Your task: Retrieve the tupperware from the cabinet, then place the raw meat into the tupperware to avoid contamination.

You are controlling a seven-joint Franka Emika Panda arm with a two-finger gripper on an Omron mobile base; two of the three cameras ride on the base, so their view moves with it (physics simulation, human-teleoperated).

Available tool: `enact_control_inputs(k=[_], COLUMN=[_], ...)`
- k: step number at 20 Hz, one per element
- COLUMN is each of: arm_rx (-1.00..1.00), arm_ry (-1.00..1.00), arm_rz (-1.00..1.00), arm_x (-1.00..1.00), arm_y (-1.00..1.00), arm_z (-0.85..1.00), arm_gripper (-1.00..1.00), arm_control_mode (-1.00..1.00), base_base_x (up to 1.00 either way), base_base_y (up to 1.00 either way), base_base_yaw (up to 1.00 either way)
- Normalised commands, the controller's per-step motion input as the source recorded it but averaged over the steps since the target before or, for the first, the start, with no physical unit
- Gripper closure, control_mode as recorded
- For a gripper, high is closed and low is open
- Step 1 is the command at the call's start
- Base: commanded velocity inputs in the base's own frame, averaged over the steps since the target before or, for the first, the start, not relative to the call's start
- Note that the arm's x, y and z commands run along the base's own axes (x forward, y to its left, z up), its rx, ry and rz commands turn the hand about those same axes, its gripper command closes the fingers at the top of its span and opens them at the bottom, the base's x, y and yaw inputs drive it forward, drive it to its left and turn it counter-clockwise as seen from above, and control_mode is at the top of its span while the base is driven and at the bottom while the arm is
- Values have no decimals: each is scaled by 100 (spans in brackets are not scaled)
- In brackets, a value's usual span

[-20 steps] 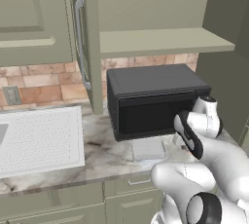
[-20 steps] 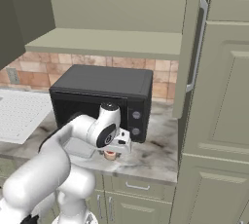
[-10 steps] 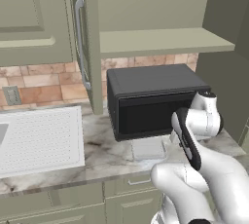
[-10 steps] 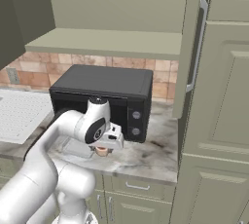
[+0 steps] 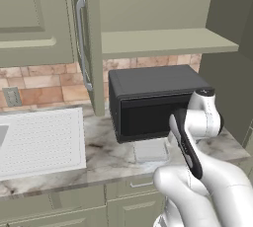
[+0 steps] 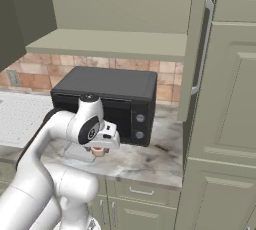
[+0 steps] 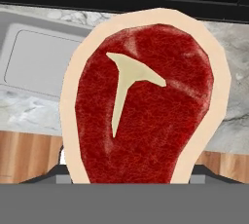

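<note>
The raw meat point(image 7: 146, 106), grasped in the hand point(image 6: 100, 150), has been carried nearer the tupperware point(image 5: 151, 150) at the tabletop's front edge; placing remains.

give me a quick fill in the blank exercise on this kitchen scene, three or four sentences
1. The red raw steak with a tan fatty rim fills the hand view, held in the robot's ____.
2. The shallow pale grey translucent square container sits on the marble counter in front of the black ____.
3. The door of the sage-green wall cabinet stands ____.
4. The steak is not yet inside the ____.

Missing words: hand; microwave; open; container
</note>
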Motion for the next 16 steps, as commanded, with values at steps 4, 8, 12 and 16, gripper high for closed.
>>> enact_control_inputs(k=[4,8,12,16], arm_rx=[0,-2,-3,1], arm_ry=[0,2,0,0], arm_rz=[0,-5,-15,-21], arm_x=[0,3,0,0], arm_y=[0,19,34,14], arm_z=[0,0,0,0], arm_gripper=[100,100,100,100], arm_control_mode=[-100,-100,-100,-100], base_base_x=[0,0,0,0], base_base_y=[0,0,0,0], base_base_yaw=[0,0,0,0])
